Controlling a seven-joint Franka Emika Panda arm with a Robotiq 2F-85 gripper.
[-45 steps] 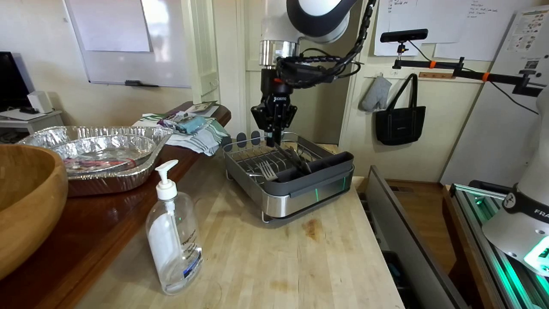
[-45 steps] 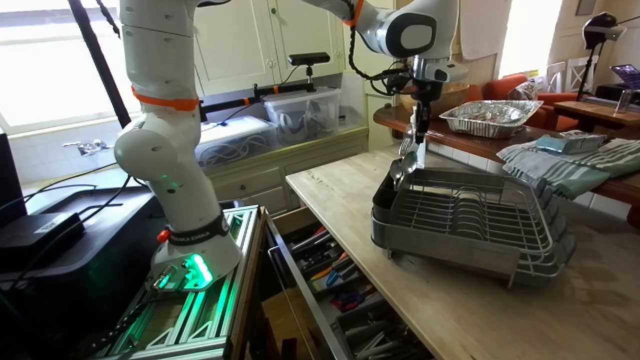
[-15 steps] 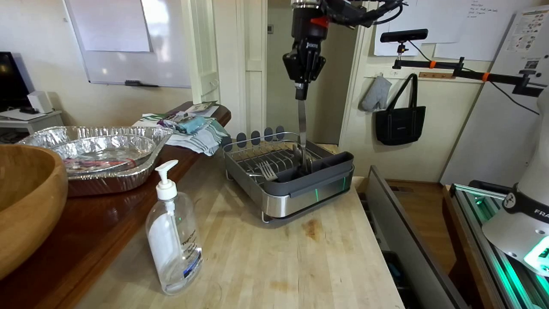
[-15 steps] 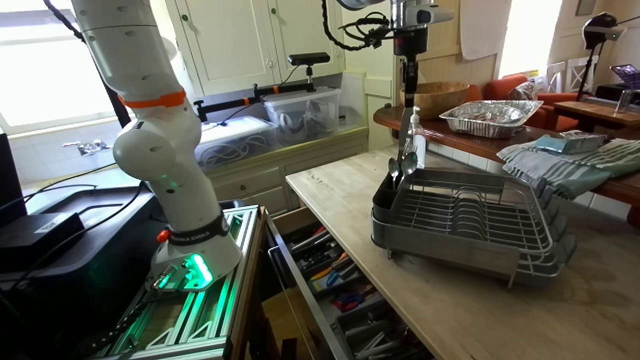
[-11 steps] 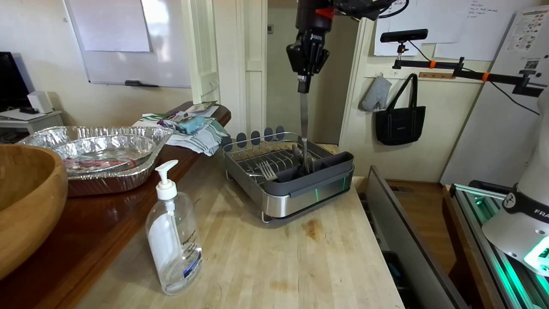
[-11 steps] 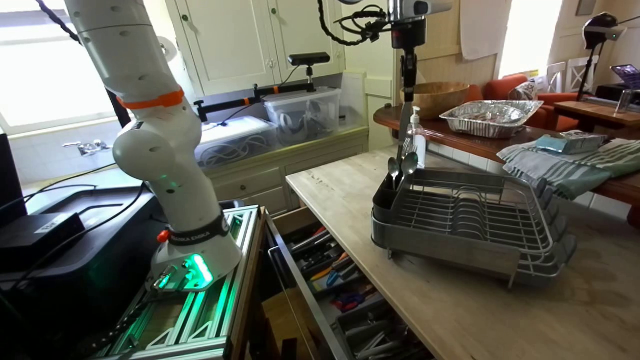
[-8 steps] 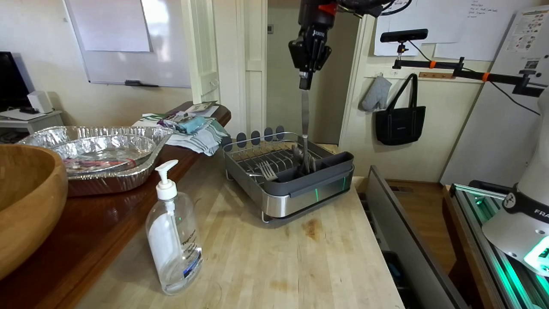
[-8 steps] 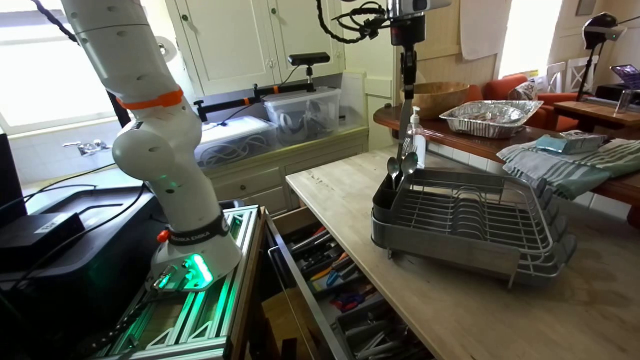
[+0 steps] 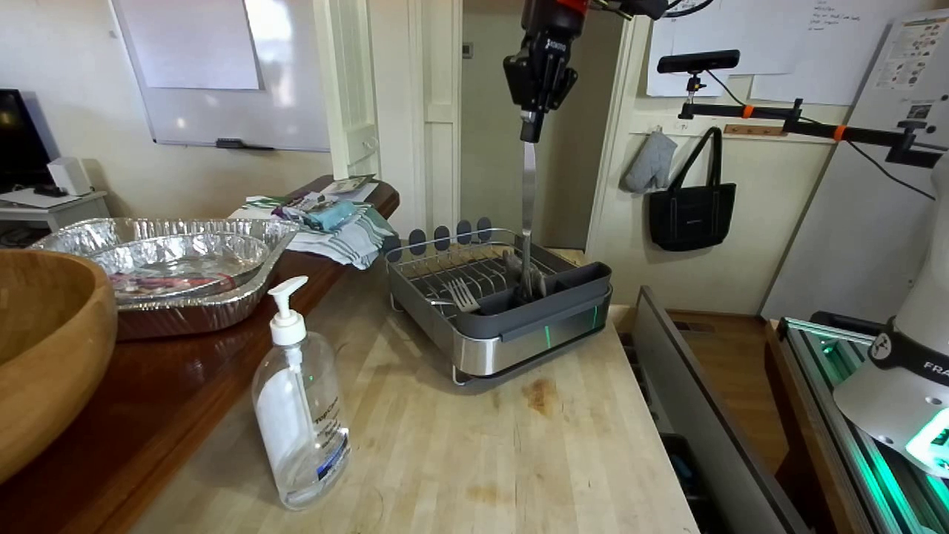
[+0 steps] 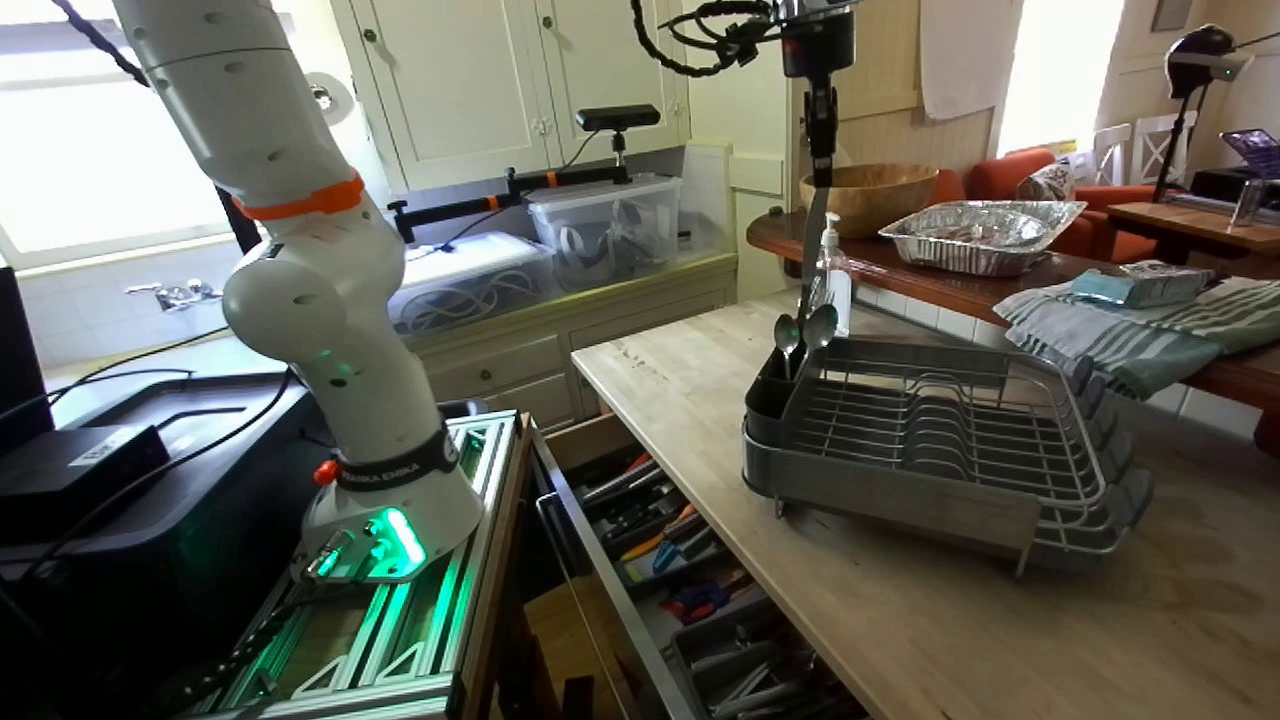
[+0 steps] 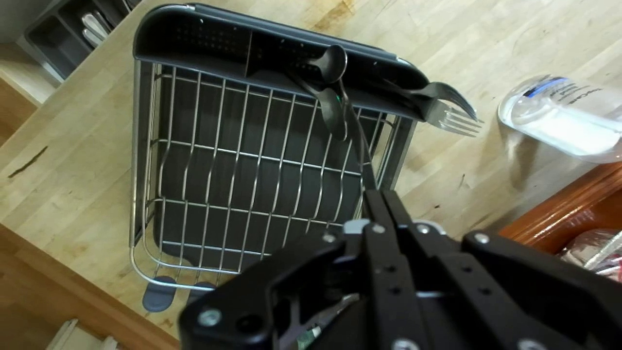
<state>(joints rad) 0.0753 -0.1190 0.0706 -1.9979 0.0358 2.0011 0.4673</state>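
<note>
Knife (image 9: 528, 185) is held nearly upright by the white arm (image 10: 330, 330), whose lower links are seen raised from a green-lit base (image 10: 400, 535), leaned away from the wooden table (image 9: 519, 445), and cut off by the top edge of an exterior view. Over the dish rack (image 10: 890, 508) set on that table, with a cutlery caddy (image 9: 545, 311) fitted along its side, the wrist (image 10: 820, 50) is seen high up, pointed downward with a slight tilt. Below it the gripper (image 11: 382, 192) is hung well above the rack, its fingertips (image 11: 375, 206) close together and clamped on the knife. By its upper end alone the knife is gripped; it is shown as a long, flat strip of grey to silvery metal, broader above and narrowed below. Its lower end, pointed toward the caddy in the wrist view, is lost among the cutlery (image 9: 535, 285), so that whether it is inside the caddy or just over it cannot be told. Close beside it, two spoons (image 10: 820, 326) are stood bowls upward, and a fork (image 11: 457, 121) is leaned out past the caddy's end.
</note>
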